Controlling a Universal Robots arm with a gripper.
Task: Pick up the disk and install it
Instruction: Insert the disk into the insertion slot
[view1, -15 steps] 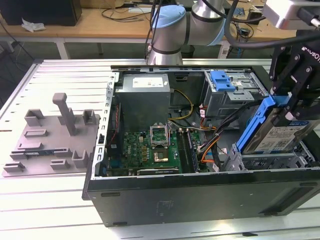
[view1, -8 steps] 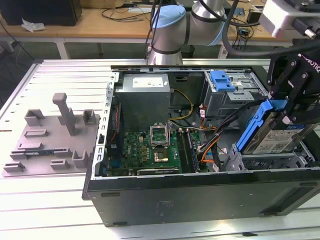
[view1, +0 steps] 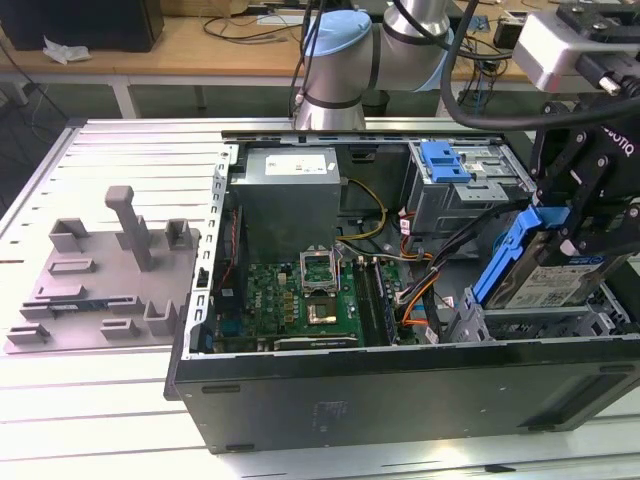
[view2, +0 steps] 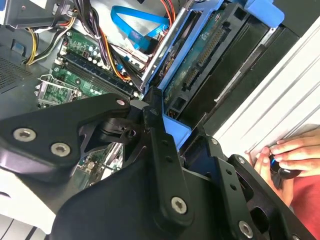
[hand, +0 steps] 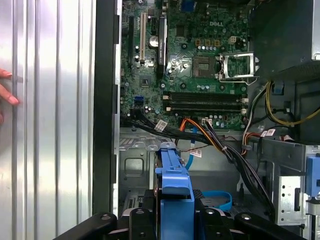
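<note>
My gripper (view1: 568, 232) is shut on the disk (view1: 545, 280), a silver drive with a white-and-blue label in a bright blue carrier frame. It hangs tilted, on edge, just above the metal drive bay (view1: 535, 322) at the exterior view's right end of the open computer case (view1: 400, 385). The second wrist view shows the disk (view2: 197, 67) with its green circuit side between my black fingers (view2: 161, 137). In the first wrist view the blue carrier (hand: 172, 172) stands edge-on above the bay floor, with the gripper (hand: 172, 220) clamped round it.
Inside the case lie the motherboard (view1: 310, 290), a grey power supply box (view1: 288, 190), cable bundles (view1: 430, 270) and a perforated cage topped by a blue clip (view1: 445, 160). A grey fixture plate (view1: 100, 280) lies on the table at the exterior view's left. A person's hand (view2: 282, 155) rests beside the case.
</note>
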